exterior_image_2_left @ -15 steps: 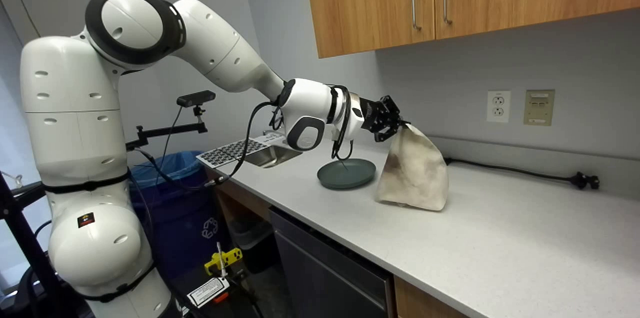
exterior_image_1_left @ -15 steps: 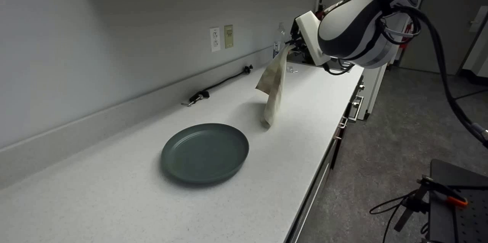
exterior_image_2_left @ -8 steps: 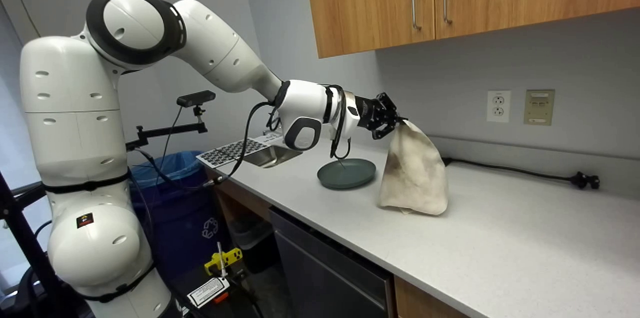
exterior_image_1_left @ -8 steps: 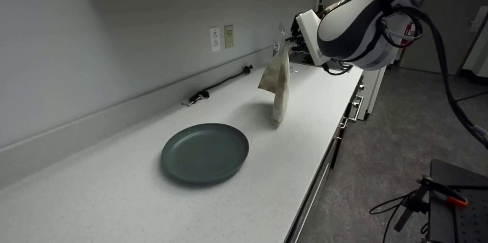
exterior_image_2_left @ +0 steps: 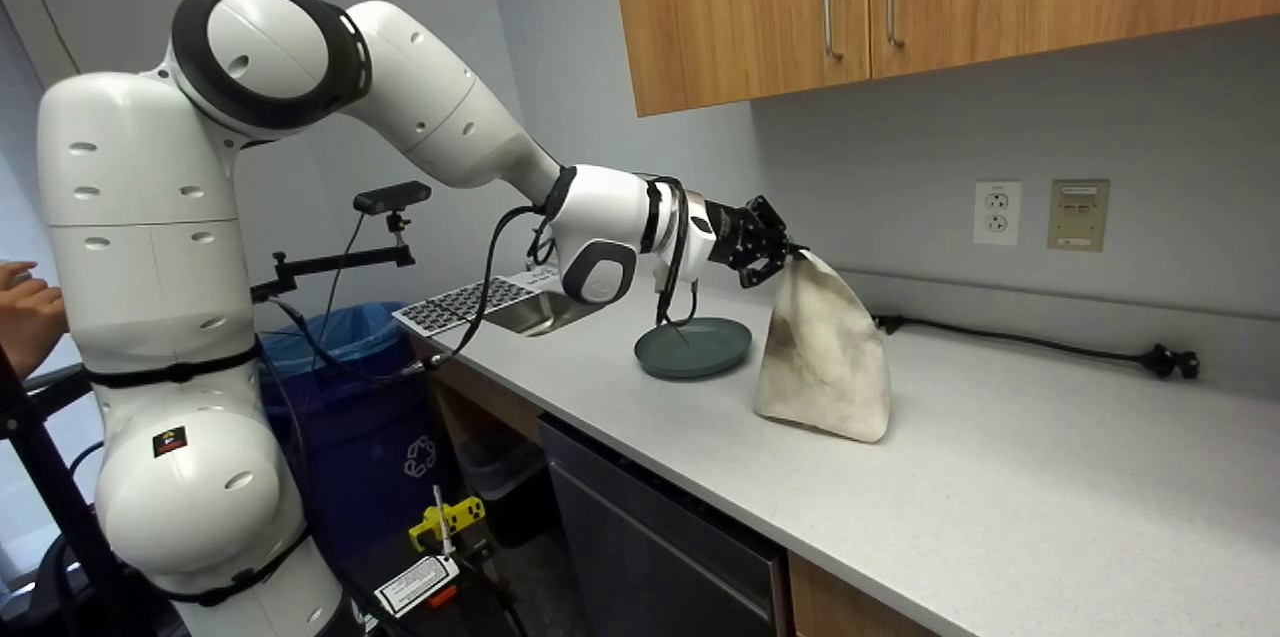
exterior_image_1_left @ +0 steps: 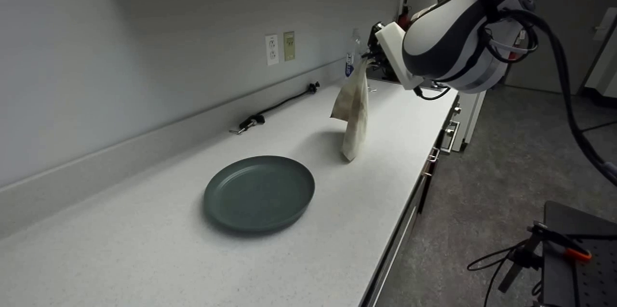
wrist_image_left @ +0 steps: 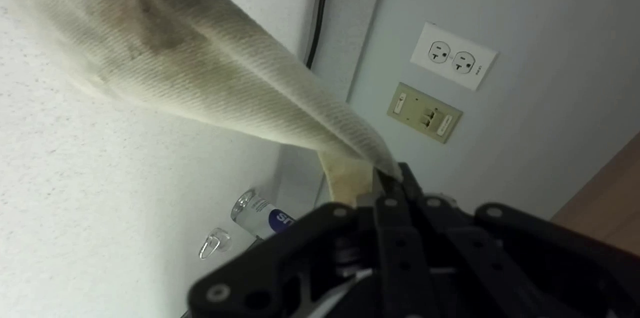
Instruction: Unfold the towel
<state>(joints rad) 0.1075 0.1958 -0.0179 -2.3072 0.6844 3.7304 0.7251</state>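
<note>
Counter [exterior_image_2_left: 1060,487]: It is pale and speckled. I think the spreading should finish flat on it.
Arm [exterior_image_2_left: 440,102]: It reaches out above the counter. A slow path is advisable, because soft fabric swings easily.
Towel [exterior_image_2_left: 825,357]: It hangs over the counter, beige with brownish smudges. In an exterior view, a shorter flap [exterior_image_1_left: 344,104] falls beside a longer part, so I judge the unfolding to be only partly done. Whether the bottom touches the counter, I cannot tell. It would be good to lay the bottom first, then draw the top sideways while lowering.
Plate [exterior_image_1_left: 260,193]: Dark green, it stands near the towel but apart. The drawing should go away from it.
Claw [wrist_image_left: 394,170]: Its jaws are brought together on the upper end of the towel. I would release only when this end is low.
Pinched end [wrist_image_left: 367,143]: It is bunched, so it may leave a crease; a gentle pull could help.
</note>
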